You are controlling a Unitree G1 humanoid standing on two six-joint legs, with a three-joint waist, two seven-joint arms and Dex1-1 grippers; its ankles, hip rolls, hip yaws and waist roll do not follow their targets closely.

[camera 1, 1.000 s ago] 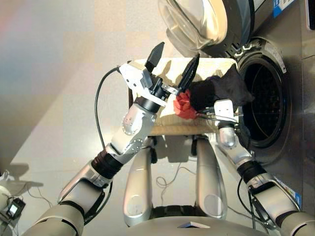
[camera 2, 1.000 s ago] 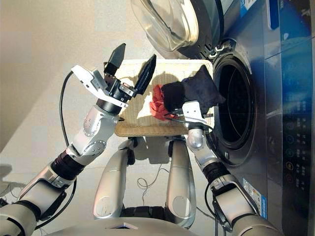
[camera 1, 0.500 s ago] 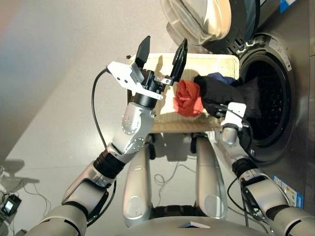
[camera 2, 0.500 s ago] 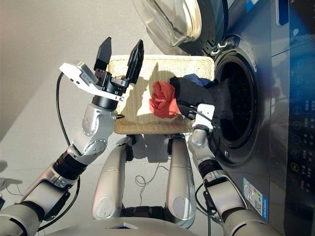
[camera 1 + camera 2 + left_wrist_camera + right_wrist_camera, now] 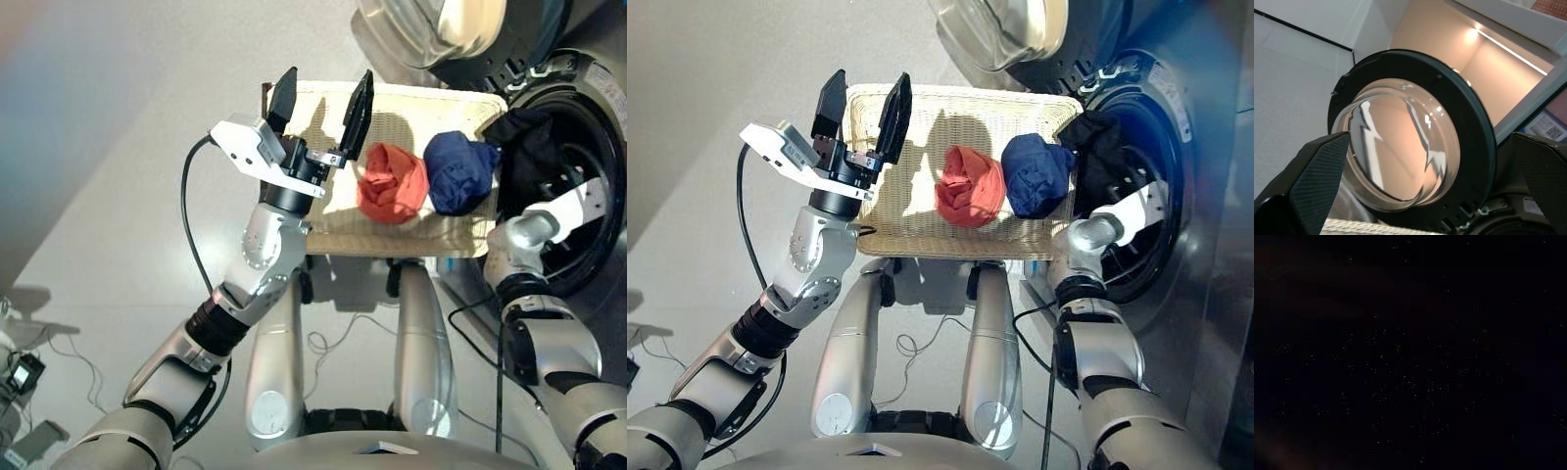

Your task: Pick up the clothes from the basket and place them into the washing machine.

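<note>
Since a second ago, the right gripper (image 5: 549, 186) has carried the black bundle (image 5: 526, 137) from over the basket (image 5: 411, 235) to the washing machine (image 5: 1156, 117) porthole; whether it grips cannot be told. From the head views, the orange-red bundle (image 5: 392, 183) and dark blue bundle (image 5: 460, 171) lie side by side, touching, in the basket. The left gripper (image 5: 321, 98) hovers spread wide over the basket's left end. Its wrist view shows the round glass door (image 5: 1400, 147). The right wrist view is dark.
</note>
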